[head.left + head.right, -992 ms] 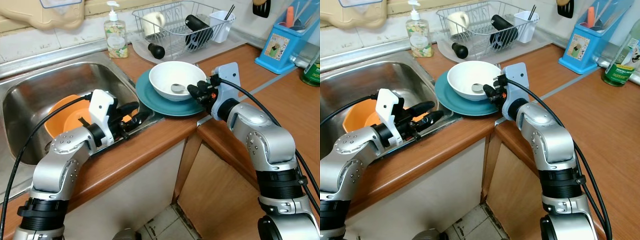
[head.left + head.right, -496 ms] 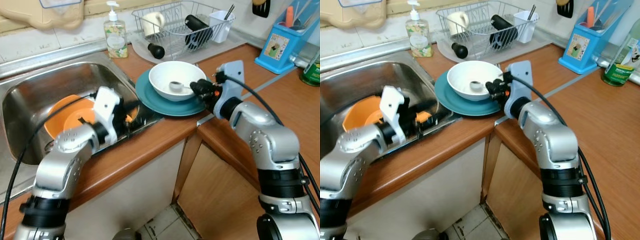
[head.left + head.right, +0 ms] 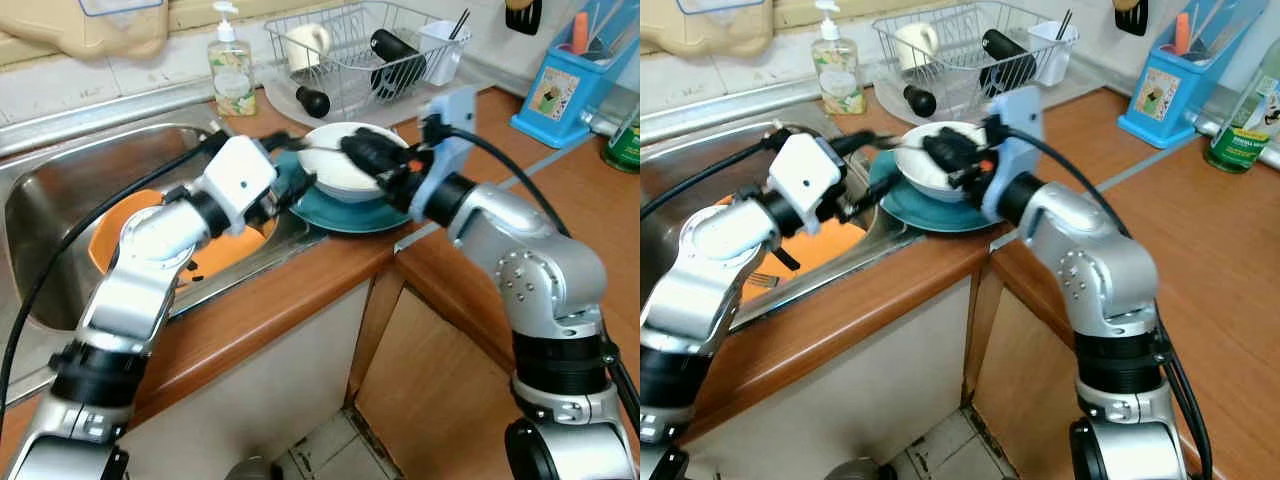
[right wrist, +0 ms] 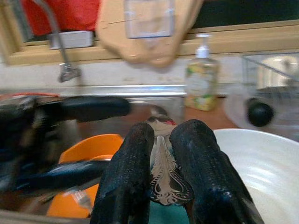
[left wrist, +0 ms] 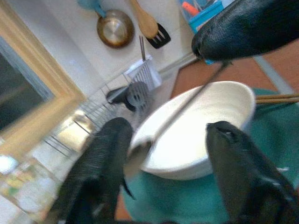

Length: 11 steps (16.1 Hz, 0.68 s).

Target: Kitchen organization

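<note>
The right hand (image 4: 161,186) hangs over the white bowl (image 3: 345,170), its two black fingers (image 4: 128,186) pressed in on the ornate handle of a metal spoon (image 4: 163,179); the spoon runs out ahead of the fingertips toward the sink (image 3: 70,170). The bowl sits directly under this hand, on the teal plate (image 3: 335,212), which rests on the wooden worktop (image 3: 300,290) at the sink's edge.

The left hand (image 5: 163,140) faces the right one from the sink side, its fingers (image 5: 105,158) spread apart on either flank of the bowl's rim. In the left wrist view the spoon's shaft slants across the bowl and its scoop seems to lie close to one of these fingers, though blur makes contact hard to judge.

Below and behind the left hand, an orange bowl (image 3: 215,250) lies in the sink. Beyond both hands stand a soap bottle (image 3: 231,68) and a wire dish rack (image 3: 360,50). A blue utensil holder (image 3: 570,85) stands well off to the right hand's outer side.
</note>
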Available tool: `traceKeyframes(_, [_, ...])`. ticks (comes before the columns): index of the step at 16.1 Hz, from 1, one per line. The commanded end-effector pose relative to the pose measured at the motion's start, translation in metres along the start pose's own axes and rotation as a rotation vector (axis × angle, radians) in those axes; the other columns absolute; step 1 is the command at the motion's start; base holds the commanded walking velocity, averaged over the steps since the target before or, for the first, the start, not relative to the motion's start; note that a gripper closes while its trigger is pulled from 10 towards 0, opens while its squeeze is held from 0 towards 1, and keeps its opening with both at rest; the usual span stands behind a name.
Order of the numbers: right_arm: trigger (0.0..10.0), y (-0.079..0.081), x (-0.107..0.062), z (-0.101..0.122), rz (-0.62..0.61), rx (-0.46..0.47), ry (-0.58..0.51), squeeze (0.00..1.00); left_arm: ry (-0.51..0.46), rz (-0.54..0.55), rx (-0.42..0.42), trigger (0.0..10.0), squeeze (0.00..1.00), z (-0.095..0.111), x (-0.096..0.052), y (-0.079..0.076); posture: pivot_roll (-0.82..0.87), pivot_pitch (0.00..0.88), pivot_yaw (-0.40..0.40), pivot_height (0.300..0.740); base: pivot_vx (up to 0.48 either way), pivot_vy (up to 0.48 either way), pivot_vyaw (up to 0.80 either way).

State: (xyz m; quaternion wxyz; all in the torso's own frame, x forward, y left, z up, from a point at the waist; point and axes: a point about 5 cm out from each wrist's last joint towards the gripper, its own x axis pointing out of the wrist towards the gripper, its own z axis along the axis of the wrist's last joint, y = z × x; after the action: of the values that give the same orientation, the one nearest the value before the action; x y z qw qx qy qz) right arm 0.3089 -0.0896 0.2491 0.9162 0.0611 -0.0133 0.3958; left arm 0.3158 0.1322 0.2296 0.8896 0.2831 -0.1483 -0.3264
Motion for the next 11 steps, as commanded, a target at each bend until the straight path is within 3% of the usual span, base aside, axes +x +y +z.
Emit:
traceKeyframes(1, [0.0,0.011,0.002,0.001,0.064,-0.003,0.000,0.00,0.011,-0.001,0.075,0.0,0.00,0.000,0.005,0.001,0.00,0.000,0.042,0.740,0.000,0.000,0.00])
traceKeyframes(6, [0.0,0.019,0.003,0.002,0.116,0.003,0.006,0.00,0.057,-0.025,0.181,0.0,0.00,-0.012,0.010,0.001,0.00,0.000,0.046,0.740,0.000,0.000,0.00])
traceKeyframes(11, [0.0,0.020,0.003,0.001,0.122,0.005,0.011,0.00,0.080,0.008,0.217,0.0,0.00,-0.016,0.009,0.010,0.00,0.000,0.046,0.740,0.000,0.000,0.00])
